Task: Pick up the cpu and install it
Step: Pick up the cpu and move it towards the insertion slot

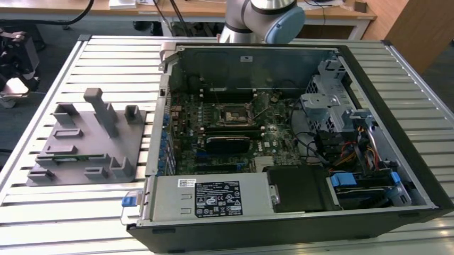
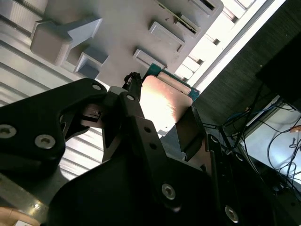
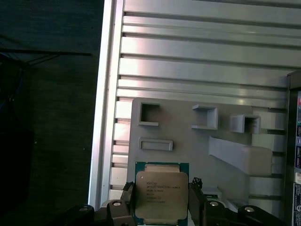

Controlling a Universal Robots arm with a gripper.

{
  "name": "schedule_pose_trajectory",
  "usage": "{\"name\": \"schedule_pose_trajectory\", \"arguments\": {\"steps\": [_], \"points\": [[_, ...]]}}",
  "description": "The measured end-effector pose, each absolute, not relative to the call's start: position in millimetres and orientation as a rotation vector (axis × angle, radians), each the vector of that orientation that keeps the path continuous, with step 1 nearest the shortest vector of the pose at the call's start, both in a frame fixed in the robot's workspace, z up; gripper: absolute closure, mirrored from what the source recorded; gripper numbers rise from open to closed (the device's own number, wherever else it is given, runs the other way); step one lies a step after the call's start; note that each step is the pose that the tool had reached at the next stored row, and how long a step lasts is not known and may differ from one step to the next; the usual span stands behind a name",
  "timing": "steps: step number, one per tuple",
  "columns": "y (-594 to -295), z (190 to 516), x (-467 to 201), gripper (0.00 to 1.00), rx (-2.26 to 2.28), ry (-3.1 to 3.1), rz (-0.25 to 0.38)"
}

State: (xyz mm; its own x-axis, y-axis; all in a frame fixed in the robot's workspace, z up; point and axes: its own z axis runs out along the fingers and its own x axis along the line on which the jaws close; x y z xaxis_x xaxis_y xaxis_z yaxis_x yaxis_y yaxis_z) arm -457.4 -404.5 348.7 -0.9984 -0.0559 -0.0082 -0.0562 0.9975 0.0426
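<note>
Between the two black fingers (image 3: 194, 200) of your gripper (image 3: 161, 203) sits one cpu (image 3: 161, 190). The fingers are closed only as far as the chip's width and pinch it by two opposite edges. Its silver top faces the first wrist camera, and a thin green rim shows around it. The chip is held high in the air, above the level of the single grey fixture (image 3: 188, 141). It does not rest on the fixture but hangs well clear of it. Beyond the chip, in the first wrist view, you can count three small box-shaped pockets, one low rectangular frame and one long slanted block on the fixture. All of them stand apart from the chip, with bare grey plate between. The fixture lies on one slatted aluminium table (image 3: 197, 56), whose long edge (image 3: 101, 117) runs just beside the fixture, with dark floor past it. In the exterior view, one open computer case (image 1: 369, 79) lies on the same table, near the fixture on the exterior view's right. One black square socket (image 1: 234, 114) sits mid-board inside it. A drive cage and cables crowd the side toward the exterior view's right. The arm (image 1: 259, 16) stands beyond the case's far wall.
</note>
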Motion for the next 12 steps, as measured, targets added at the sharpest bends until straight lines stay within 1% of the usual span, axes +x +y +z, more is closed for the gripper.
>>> {"name": "schedule_pose_trajectory", "arguments": {"steps": [12], "points": [[-404.4,361.0,-457.4,0.46,-0.088,3.132,0.067]]}}
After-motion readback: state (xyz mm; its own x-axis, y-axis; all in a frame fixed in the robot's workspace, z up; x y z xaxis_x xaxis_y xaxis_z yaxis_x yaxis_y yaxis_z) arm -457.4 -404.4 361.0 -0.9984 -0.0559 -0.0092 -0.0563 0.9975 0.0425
